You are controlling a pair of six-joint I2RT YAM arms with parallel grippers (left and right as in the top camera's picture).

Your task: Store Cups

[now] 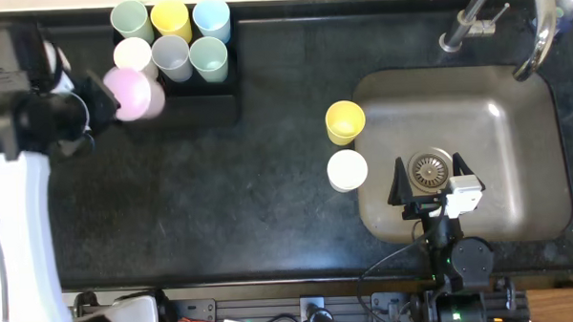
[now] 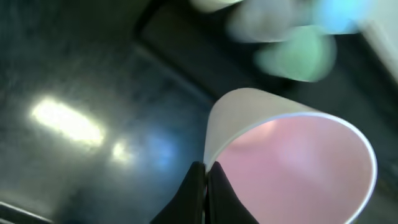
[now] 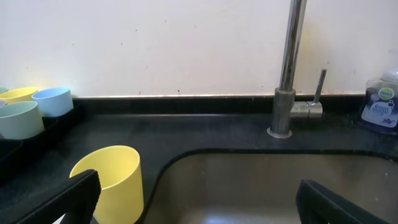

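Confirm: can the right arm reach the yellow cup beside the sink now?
Probably yes: the right gripper is open and empty over the sink, the yellow cup stands close ahead, nothing between them.

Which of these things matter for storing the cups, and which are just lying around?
Job: pink cup in left pincer; yellow cup and white cup beside the sink; tray of stored cups.
Lying about: sink, faucet, soap bottle.

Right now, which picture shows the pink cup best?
The left wrist view: the pink cup is close, its mouth and inside clear, the left gripper pinching its rim. The top view shows it smaller, tipped, near the tray. The right wrist view faces the yellow cup by the sink.
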